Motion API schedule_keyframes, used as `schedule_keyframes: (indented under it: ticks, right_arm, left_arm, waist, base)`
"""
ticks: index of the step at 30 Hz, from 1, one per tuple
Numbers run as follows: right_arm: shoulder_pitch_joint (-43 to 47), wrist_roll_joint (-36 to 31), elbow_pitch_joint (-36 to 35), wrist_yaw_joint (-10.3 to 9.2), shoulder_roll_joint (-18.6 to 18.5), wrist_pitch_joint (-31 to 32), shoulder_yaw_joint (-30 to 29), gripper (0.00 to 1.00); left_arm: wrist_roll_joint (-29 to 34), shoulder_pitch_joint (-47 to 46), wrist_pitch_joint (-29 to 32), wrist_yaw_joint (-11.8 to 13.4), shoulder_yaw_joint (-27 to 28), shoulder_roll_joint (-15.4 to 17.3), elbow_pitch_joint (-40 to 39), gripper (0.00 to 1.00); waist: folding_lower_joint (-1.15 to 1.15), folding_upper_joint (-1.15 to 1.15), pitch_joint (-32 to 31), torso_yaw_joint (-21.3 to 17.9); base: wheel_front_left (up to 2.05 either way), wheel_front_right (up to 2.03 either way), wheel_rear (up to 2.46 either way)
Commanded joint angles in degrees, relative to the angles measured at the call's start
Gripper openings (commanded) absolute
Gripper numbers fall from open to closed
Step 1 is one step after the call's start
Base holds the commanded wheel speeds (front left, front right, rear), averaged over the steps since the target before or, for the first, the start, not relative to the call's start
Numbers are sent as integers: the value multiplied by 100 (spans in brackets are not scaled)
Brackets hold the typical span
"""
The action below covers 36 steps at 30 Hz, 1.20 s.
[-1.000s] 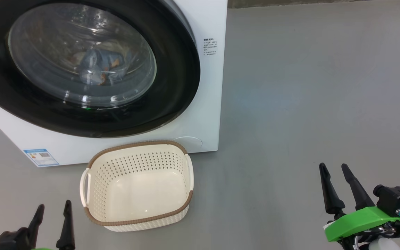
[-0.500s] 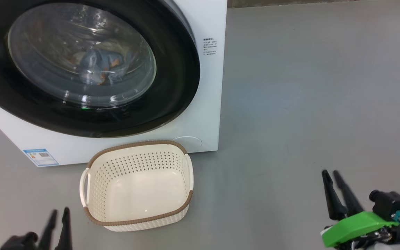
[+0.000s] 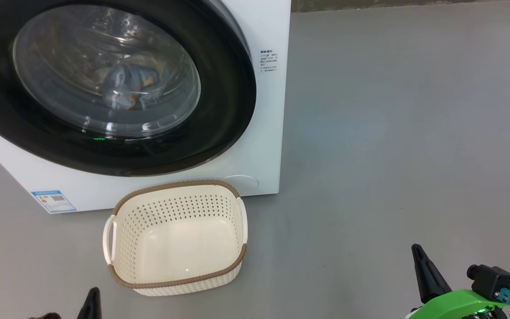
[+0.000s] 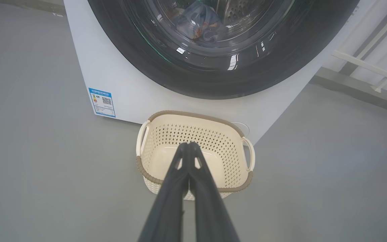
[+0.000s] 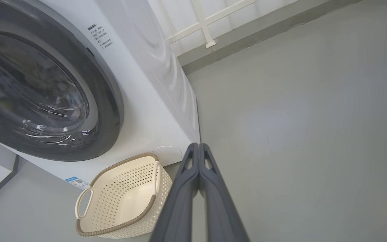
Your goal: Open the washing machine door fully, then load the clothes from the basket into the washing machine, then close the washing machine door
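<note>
The washing machine (image 3: 266,146) is a big white box on the far left, standing on the grey floor (image 3: 392,133). Its door (image 3: 224,110) is shut flat on the front, with a wide shiny black ring around a round glass bowl. The clothes (image 3: 131,86) are inside the drum, behind the glass (a blue bunch with small orange spots, hard to see well through the shine). The basket (image 3: 176,282) sits on the floor right in front of the machine, close to it, but I cannot tell if they touch. You can see its smooth cream bottom and the little holes in its sides. A blue sticker (image 3: 53,200) is low on the machine's front, left of the basket. The left gripper (image 4: 188,145) is near, low on the left, and points at the basket. Its two dark fingers are pressed together with nothing between them. The right gripper (image 5: 198,145) is near, low on the right, well apart from the basket, over the floor. Its fingers are pressed together too, pinching nothing.
</note>
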Motion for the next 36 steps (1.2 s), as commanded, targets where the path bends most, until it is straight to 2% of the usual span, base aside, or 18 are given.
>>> schedule_keyframes:
  ticks: [1, 36]
  right_arm:
    - [-116, 137, -173, -1, -25, 35, -33, 0]
    - [-133, 2036, -446, -3, 47, 626, -198, 0]
  left_arm:
    - [-155, -134, 38, -1, 81, 81, -155, 0]
    - [-2181, -324, 625, -4, 287, -22, -357, 0]
  waist:
    - [-1, 0, 2, 4]
    - [-2, 0, -75, 78]
  base:
    - [0, 0, 0]
    - [0, 0, 0]
